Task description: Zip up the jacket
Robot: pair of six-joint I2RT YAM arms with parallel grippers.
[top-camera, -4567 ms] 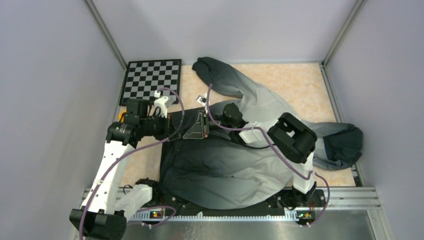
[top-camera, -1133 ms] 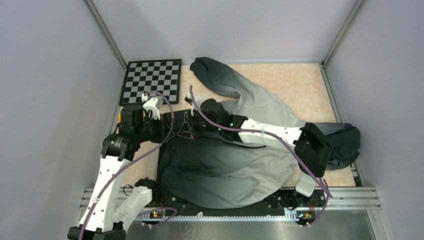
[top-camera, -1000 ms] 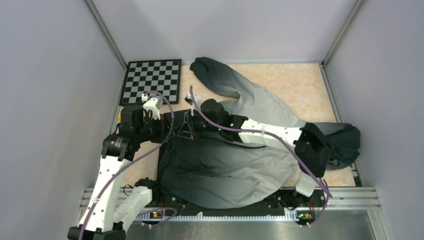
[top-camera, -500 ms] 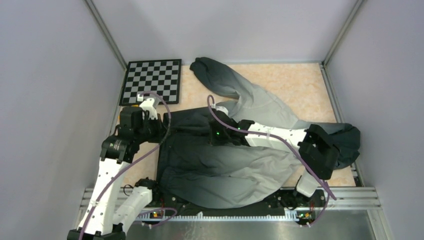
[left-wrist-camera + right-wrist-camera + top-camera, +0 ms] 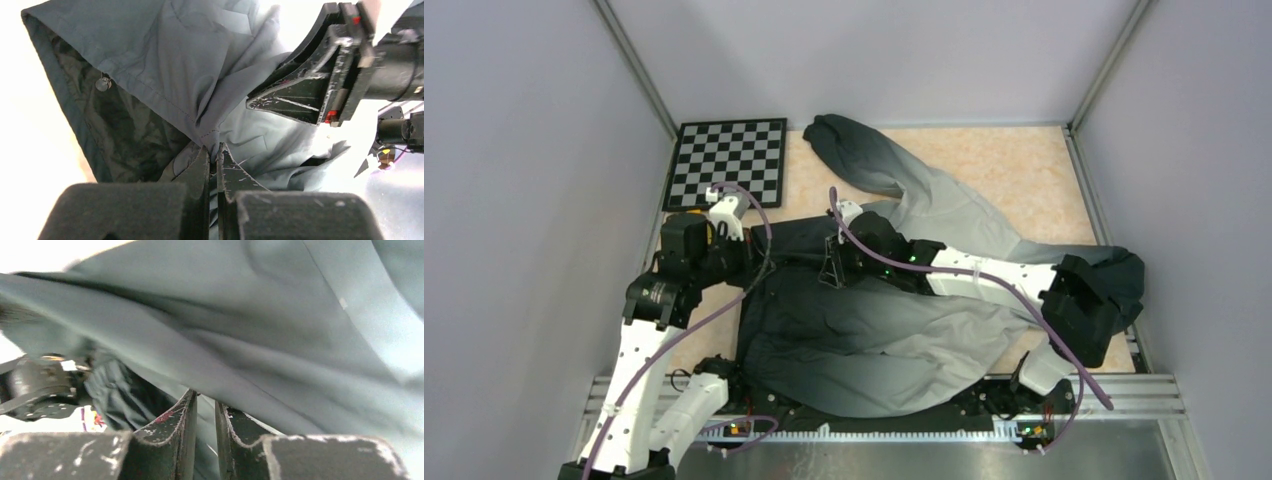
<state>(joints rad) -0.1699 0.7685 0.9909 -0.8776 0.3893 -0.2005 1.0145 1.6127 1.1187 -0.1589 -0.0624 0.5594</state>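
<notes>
Charcoal fading to pale grey, the thin shell cloth of the jacket (image 5: 894, 330) lies crumpled just in front of the checkerboard (image 5: 729, 160) and spreads well to the board's right. One sleeve runs up past the board's right edge. Judge the garment light, limp and rather slick: it will bunch and slide rather than hold a shape, so you should pull gently and keep the cloth taut between two holds. Take it at the dark front edge, one hold anchoring the hem end and the other at the zipper pull. Neither the teeth nor the pull can be made out here, only a small snap (image 5: 103, 83) on the lining. The left gripper (image 5: 214, 150), just in front of the board, is clenched on a fold of the dark front edge. The right gripper (image 5: 205, 402), a little further right of the board, has its jaws nearly together against the cloth; whether any fabric sits between them cannot be told. No container appears. The table (image 5: 1024, 170) under the jacket is pale marbled stone.
</notes>
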